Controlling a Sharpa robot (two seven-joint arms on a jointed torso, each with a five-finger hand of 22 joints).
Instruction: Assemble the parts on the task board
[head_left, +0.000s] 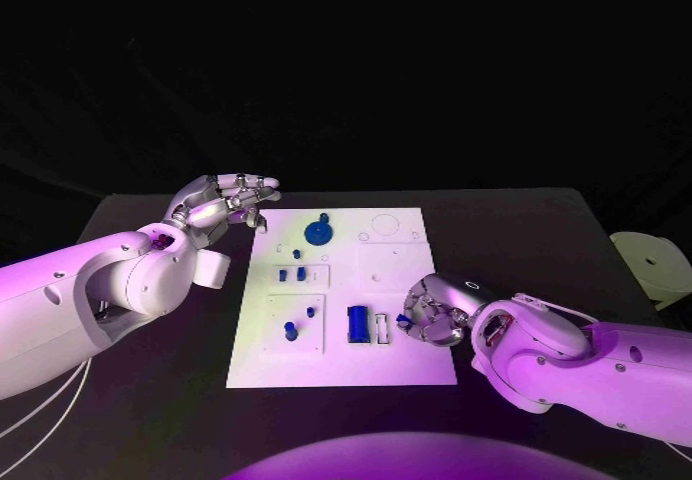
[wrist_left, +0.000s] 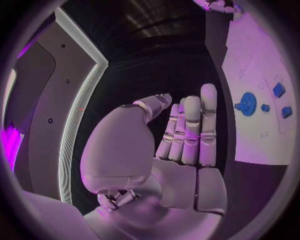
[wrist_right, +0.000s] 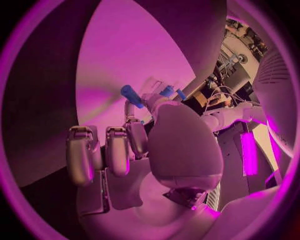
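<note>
Right hand (head_left: 433, 312): you pinch a small blue peg (wrist_right: 131, 93) at the fingertips, over the task board (head_left: 346, 370).
Left hand (head_left: 224, 205): released, fingers apart, holding nothing.
Risk: your thin pinch may let the peg tilt and slip.

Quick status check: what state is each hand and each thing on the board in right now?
left hand: holds nothing, fingers apart, off the board's far left corner.
right hand: pinches a small blue part over the board's right edge.
task board: flat on the table.
round blue part: lies on the board's far end.
long blue block: lies on the board beside the right hand.
two small blue parts: sit in the board's middle-left section.
</note>
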